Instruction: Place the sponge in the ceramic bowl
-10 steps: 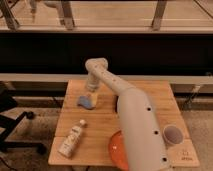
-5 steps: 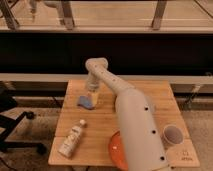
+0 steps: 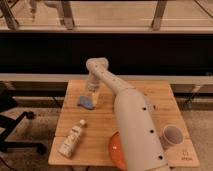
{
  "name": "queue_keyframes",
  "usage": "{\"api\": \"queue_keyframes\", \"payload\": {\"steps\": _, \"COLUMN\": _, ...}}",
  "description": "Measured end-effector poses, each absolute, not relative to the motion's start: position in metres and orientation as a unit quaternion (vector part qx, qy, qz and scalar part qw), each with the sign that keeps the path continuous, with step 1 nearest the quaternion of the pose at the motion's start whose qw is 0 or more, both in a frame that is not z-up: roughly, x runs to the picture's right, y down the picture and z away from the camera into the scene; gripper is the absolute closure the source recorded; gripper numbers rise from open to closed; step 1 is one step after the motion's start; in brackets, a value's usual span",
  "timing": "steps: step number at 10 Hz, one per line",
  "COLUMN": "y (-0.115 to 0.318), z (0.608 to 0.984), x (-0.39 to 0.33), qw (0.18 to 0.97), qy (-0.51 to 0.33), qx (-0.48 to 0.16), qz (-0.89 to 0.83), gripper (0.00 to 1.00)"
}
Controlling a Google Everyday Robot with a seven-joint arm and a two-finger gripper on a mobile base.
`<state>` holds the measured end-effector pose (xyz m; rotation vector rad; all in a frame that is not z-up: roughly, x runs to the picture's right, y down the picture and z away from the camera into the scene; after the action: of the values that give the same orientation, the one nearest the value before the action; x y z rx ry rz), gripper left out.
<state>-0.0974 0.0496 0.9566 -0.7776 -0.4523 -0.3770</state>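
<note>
Camera view: the gripper, whose grasp I cannot tell, is hanging just right of the small light-blue soft sponge; the glossy orange-red ceramic bowl is sitting by the wooden table's near edge.

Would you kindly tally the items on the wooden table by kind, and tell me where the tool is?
sponge: 1
ceramic bowl: 1
bottle: 1
cup: 1
black item: 1
Total: 5
The tool hangs right beside the sponge.
</note>
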Motion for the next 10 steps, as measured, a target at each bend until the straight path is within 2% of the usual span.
{"api": "queue_keyframes", "payload": {"steps": 3, "y": 0.0501, "z": 0.9575, "x": -0.0954, "qw": 0.881, "qy": -0.218, "qx": -0.378, "qz": -0.18, "gripper": 0.06}}
{"api": "queue_keyframes", "payload": {"steps": 10, "y": 0.0496, "z": 0.9592, "x": -0.0922, "qw": 0.878, "qy": -0.22, "qx": -0.387, "qz": -0.176, "gripper": 0.05}}
